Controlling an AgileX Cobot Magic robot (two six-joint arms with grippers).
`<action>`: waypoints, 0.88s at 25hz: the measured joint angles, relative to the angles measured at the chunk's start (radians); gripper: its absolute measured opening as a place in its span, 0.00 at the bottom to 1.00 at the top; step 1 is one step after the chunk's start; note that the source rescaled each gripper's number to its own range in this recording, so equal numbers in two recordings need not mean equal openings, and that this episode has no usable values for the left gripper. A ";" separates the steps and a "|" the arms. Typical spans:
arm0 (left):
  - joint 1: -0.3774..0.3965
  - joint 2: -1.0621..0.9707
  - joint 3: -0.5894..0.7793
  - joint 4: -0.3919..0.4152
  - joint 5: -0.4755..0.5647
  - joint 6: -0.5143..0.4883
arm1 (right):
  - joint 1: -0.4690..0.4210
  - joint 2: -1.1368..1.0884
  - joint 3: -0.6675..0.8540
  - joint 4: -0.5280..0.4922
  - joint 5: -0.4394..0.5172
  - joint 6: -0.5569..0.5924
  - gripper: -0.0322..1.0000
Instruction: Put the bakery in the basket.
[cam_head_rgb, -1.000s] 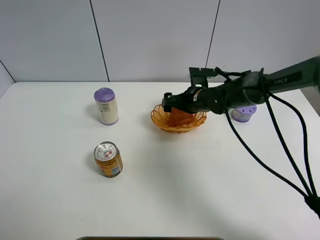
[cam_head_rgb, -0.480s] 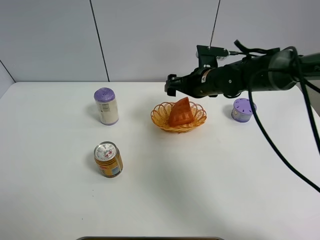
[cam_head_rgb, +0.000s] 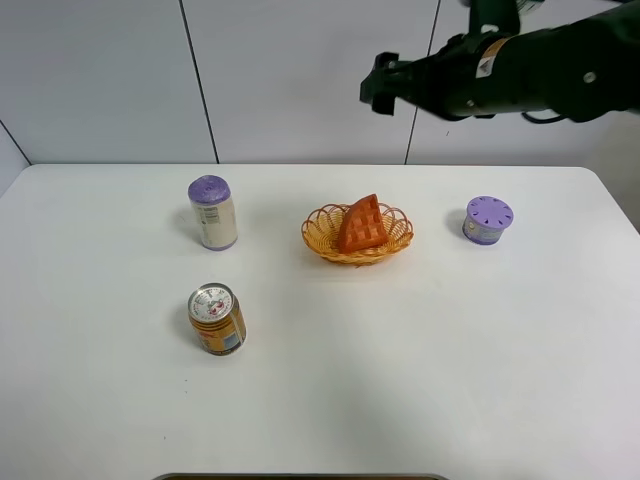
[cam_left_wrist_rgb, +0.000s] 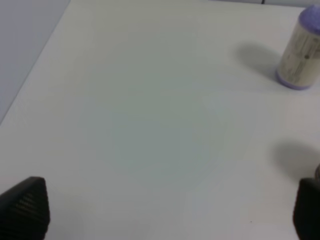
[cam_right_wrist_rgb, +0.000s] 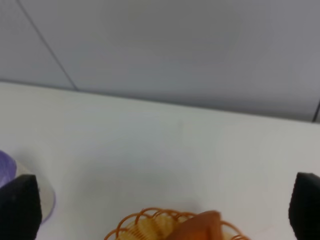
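The orange-brown waffle wedge stands tilted inside the oval wicker basket at the table's middle. Both also show in the right wrist view, the wedge's tip over the basket rim. My right gripper is raised high above and behind the basket, open and empty; its fingertips sit at that view's two sides. My left gripper is open and empty over bare table at the left, outside the exterior view.
A purple-capped white canister stands left of the basket, also in the left wrist view. An orange can with a round metal top is at front left. A small purple jar is at right.
My right gripper rose from the basket, up and to the right, leaving the waffle wedge in the basket. The left arm shows no change.
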 joint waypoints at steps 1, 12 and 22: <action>0.000 0.000 0.000 0.000 0.000 0.000 | -0.006 -0.028 0.000 -0.011 0.016 0.000 0.99; 0.000 0.000 0.000 0.000 0.000 0.000 | -0.049 -0.379 0.000 -0.176 0.268 -0.007 1.00; 0.000 0.000 0.000 0.000 0.000 0.000 | -0.096 -0.724 0.000 -0.283 0.433 -0.017 1.00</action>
